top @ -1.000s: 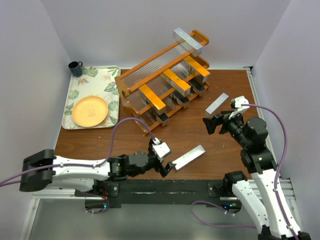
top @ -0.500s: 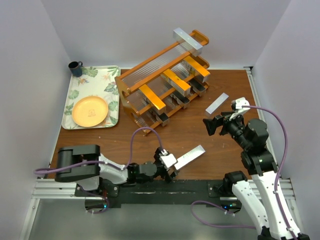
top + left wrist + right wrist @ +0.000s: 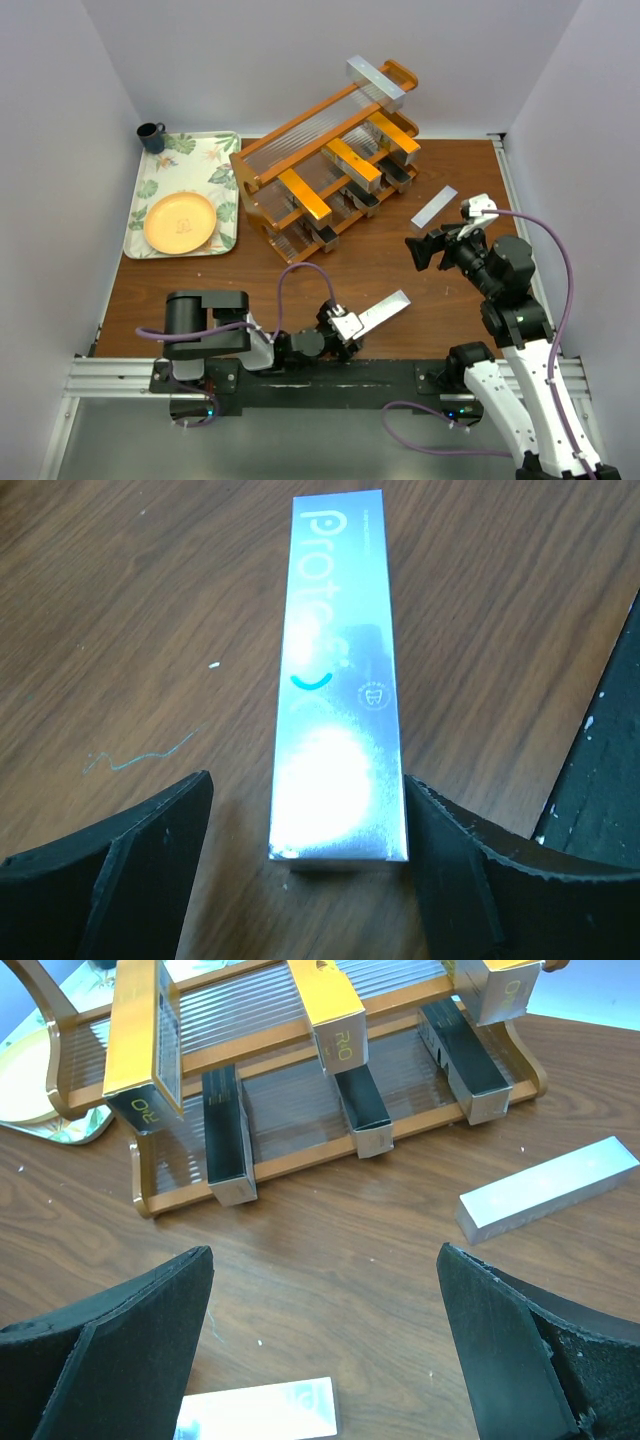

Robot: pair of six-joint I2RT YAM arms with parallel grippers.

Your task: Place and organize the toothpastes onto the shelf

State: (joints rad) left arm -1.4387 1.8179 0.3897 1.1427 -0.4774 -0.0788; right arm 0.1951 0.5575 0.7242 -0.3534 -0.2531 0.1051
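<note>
Left end effector (image 3: 308, 790): low at the near edge of the dark brown wooden surface (image 3: 380, 262), fingers spread to either side of the near end of a shiny silver toothpaste carton (image 3: 335, 680). The carton lies flat on the surface, printed face up, its long axis running away from the wrist. Bare wood shows between the left finger (image 3: 150, 850) and the carton; the right finger (image 3: 470, 870) sits right at the carton's edge, and I cannot tell whether it touches. Not clamped.

Right end effector (image 3: 325, 1255): held above the right side of the surface, fingers spread wide, nothing between them. It faces the orange-brown wooden stepped shelf (image 3: 243, 180).

The shelf stands at the middle of the far side, angled.
- Top tier: one silver carton (image 3: 375, 82) lying across the far right end.
- Middle tier: three metallic orange-gold cartons (image 3: 352, 165), spaced apart, lying crosswise.
- Lowest tier: three dark grey cartons (image 3: 228, 1135), likewise spaced.

A second loose silver carton (image 3: 434, 208) lies flat on the surface just right of the shelf, near the right end effector.

Far left: a floral-patterned tray (image 3: 222, 150) carrying a yellow plate (image 3: 180, 222), with a dark mug (image 3: 150, 135) at its far corner.
</note>
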